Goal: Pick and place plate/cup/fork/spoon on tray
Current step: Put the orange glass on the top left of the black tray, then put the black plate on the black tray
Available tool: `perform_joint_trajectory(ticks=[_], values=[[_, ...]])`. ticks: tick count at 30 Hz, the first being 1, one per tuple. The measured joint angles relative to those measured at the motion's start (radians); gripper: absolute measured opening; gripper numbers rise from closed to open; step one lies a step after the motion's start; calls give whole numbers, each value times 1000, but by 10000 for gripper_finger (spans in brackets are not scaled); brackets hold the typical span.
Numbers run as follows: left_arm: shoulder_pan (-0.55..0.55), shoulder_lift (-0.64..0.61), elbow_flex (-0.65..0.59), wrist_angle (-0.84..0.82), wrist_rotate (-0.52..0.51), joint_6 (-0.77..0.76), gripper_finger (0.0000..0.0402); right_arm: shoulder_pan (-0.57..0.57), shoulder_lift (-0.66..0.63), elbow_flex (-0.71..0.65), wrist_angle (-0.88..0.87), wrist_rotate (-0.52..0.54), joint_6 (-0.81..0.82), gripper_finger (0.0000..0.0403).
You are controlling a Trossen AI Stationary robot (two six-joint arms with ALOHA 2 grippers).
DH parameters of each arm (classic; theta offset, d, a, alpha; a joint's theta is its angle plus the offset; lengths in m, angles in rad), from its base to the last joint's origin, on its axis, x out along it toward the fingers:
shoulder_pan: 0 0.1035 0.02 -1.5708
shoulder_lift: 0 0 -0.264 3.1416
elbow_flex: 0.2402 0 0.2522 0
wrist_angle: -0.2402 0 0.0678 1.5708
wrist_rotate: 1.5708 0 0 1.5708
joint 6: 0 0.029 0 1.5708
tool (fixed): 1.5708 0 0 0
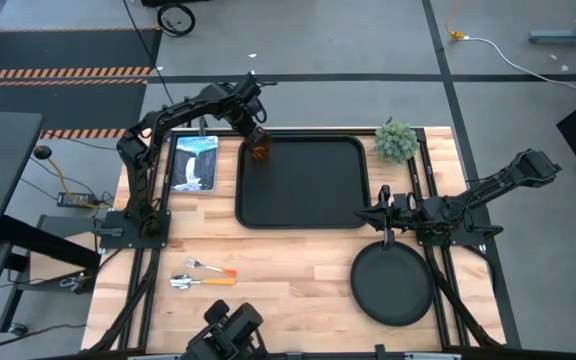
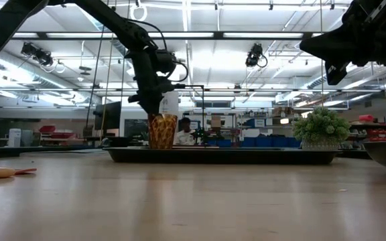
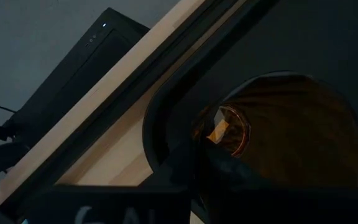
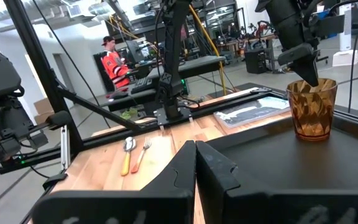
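On the tray (image 1: pixel 308 190) stands the cup (image 1: pixel 258 152).

A robotics lab or workshop, by the look of it. The wooden tabletop (image 1: pixel 298 290) stands on a grey concrete floor with hazard-striped mats (image 1: pixel 58 72) beyond it. Behind the tabletop run rows of ceiling strip lights (image 2: pixel 260 35), shelving with what may be blue bins (image 2: pixel 263 141), and a seated person (image 4: pixel 112 62) at another workstation.
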Motion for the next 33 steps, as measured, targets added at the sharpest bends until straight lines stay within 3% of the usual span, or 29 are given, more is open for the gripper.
perform_joint_trajectory(ticks=[16,33], values=[[-19,-2,0,-8,-45,1,148,0,0,0,0,0,0,16],[-80,-132,88,-154,-48,73,169,0,0,0,-1,-6,-8,16]])
